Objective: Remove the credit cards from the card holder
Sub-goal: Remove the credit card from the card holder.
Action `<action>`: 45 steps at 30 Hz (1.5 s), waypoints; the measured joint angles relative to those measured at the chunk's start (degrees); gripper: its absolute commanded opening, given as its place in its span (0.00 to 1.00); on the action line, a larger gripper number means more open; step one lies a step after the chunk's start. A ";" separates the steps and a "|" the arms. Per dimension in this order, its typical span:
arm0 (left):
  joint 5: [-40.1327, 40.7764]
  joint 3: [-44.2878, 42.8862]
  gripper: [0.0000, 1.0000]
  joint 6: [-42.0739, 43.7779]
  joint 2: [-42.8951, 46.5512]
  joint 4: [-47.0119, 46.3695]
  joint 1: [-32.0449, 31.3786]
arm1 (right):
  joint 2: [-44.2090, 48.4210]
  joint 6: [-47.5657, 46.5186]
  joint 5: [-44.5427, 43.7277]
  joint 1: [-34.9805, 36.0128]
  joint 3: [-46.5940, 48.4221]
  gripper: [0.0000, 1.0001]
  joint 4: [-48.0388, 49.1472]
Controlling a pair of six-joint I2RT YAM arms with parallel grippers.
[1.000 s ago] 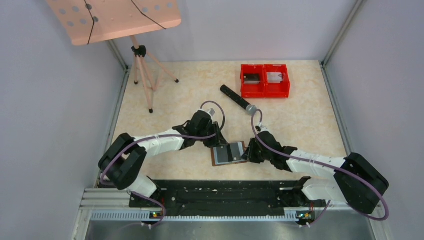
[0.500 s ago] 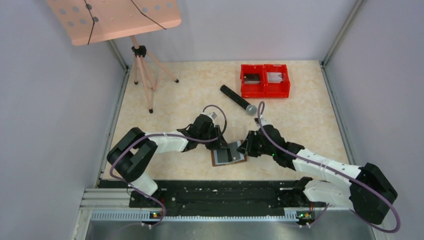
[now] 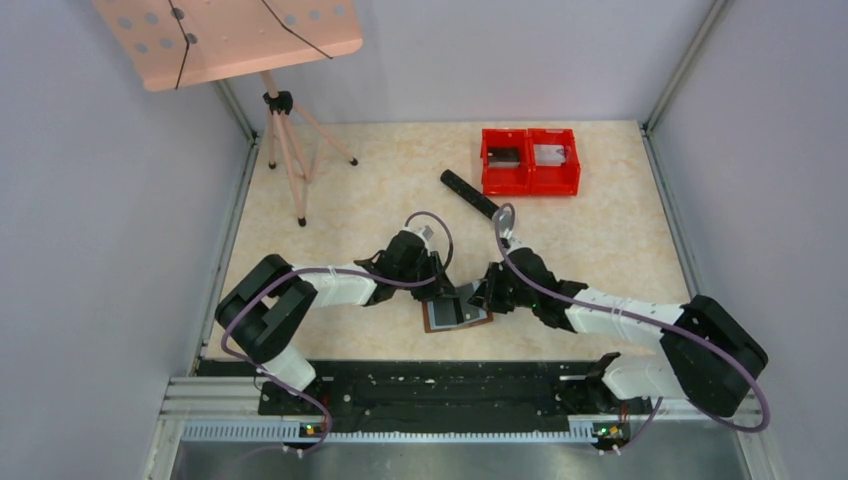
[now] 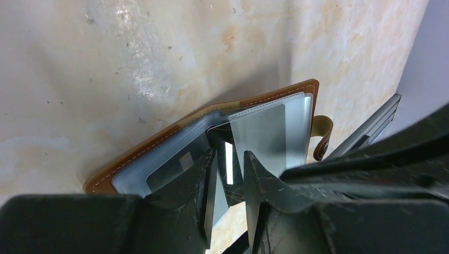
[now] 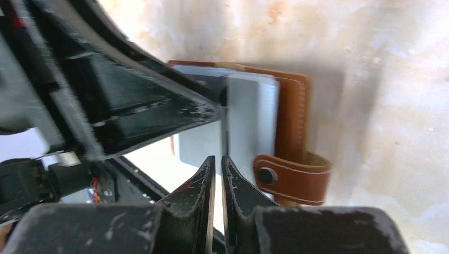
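Observation:
The brown leather card holder [image 3: 455, 312] lies open near the table's front edge, its grey-blue pockets facing up. My left gripper [image 3: 443, 292] sits on its upper left part. In the left wrist view its jaws [image 4: 229, 153] stand a little apart, open over the holder's [image 4: 159, 145] middle. A pale credit card [image 4: 259, 132] stands out of the right pocket. My right gripper [image 3: 483, 295] is at the holder's right side. Its fingers [image 5: 218, 157] are nearly together on the near edge of the pale card [image 5: 251, 116], beside the brown tab [image 5: 291, 177].
The red twin bins [image 3: 530, 160] stand at the back right, with a black microphone-like stick [image 3: 470, 195] lying just in front of them. A tripod stand [image 3: 285, 150] with a pink perforated board [image 3: 230, 35] is at the back left. A black rail [image 3: 440, 385] runs along the near edge.
My right gripper has moved left onto the holder's right side and its fingers have narrowed. The holder's right leaf has tilted up. The left gripper has stayed part open.

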State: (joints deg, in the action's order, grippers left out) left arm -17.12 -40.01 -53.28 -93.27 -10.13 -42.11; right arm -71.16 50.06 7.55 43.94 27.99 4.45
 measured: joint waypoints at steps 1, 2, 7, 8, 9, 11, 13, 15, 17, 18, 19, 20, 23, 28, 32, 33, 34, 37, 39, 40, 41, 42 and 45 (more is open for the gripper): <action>0.00 0.02 0.31 -0.04 0.00 -0.04 0.00 | -0.66 -0.02 -0.17 -0.17 -0.55 0.08 0.66; 0.00 0.07 0.31 -0.17 0.00 -0.11 0.00 | -1.05 -0.02 -0.37 -0.39 -1.18 0.08 0.98; 0.02 0.15 0.32 -0.61 0.00 -0.26 -0.28 | -2.60 0.33 -1.36 -1.55 -5.68 0.07 2.40; 0.02 0.17 0.32 -0.61 0.00 -0.28 -0.35 | -2.58 0.48 -1.27 -1.70 -6.05 0.07 3.32; 0.04 0.17 0.32 -0.61 0.00 -0.28 -0.39 | -2.62 0.48 -1.31 -1.70 -6.23 0.07 3.98; 0.15 0.17 0.32 -0.61 0.00 -0.26 -0.48 | -2.73 0.50 -1.40 -1.73 -6.32 0.07 4.37; 0.28 0.17 0.32 -0.61 0.00 -0.28 -0.57 | -2.75 0.57 -1.53 -1.75 -6.71 0.07 5.07; 0.44 0.17 0.32 -0.61 0.00 -0.26 -0.66 | -2.75 0.59 -1.60 -1.75 -6.99 0.07 5.73; 0.59 0.17 0.32 -0.59 -0.02 -0.26 -0.76 | -2.75 0.61 -1.66 -1.75 -6.99 0.07 5.88; 0.74 0.17 0.32 -0.59 -0.02 -0.24 -0.81 | -2.73 0.68 -1.68 -1.75 -6.99 0.07 5.88; 1.07 0.17 0.32 -0.59 -0.02 -0.24 -0.90 | -2.73 0.72 -1.70 -1.75 -7.02 0.07 5.90; 1.42 0.15 0.32 -0.59 -0.02 -0.20 -1.03 | -2.75 0.74 -1.70 -1.75 -7.02 0.07 5.90; 2.51 0.15 0.32 -0.55 -0.02 -0.15 -1.40 | -2.67 0.74 -1.68 -1.75 -7.26 0.11 6.25; 3.50 -0.13 0.33 -0.55 -0.02 0.20 -1.66 | -0.68 0.50 -1.68 -1.75 -7.50 0.12 5.07; 3.52 -0.15 0.33 -0.57 -0.02 0.20 -1.86 | 0.26 0.22 -1.86 -1.75 -7.45 0.08 3.98; 3.52 -0.15 0.33 -0.57 -0.02 0.17 -1.88 | 0.20 0.20 -1.92 -1.77 -7.45 0.08 3.74; 3.52 -0.15 0.33 -0.57 -0.02 0.17 -1.88 | 0.09 0.17 -2.01 -1.77 -7.45 0.07 3.58; 3.52 -0.15 0.33 -0.59 -0.02 0.15 -2.03 | -0.92 0.55 -2.14 -1.86 -7.63 0.05 4.02; 3.54 -0.15 0.33 -0.59 -0.02 0.15 -2.12 | -1.16 0.98 -2.16 -1.90 -7.87 0.05 4.76; 3.61 -0.15 0.33 -0.61 -0.02 0.15 -2.16 | -1.27 1.18 -2.16 -1.92 -7.91 0.05 4.94; 3.74 -0.15 0.33 -0.61 -0.02 0.15 -2.21 | -1.33 1.29 -2.14 -1.99 -8.11 0.05 5.38; 3.85 -0.15 0.33 -0.61 -0.02 0.17 -2.25 | -1.33 1.46 -2.14 -2.01 -8.15 0.05 5.44; 4.07 -0.15 0.33 -0.61 -0.02 0.13 -2.36 | -1.33 1.62 -2.16 -2.05 -8.28 0.04 5.68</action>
State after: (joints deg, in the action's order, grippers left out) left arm -13.06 -40.16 -53.89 -93.30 -10.00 -44.47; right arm -72.49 51.68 5.39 41.89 19.70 10.13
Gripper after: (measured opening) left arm 0.329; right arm 0.048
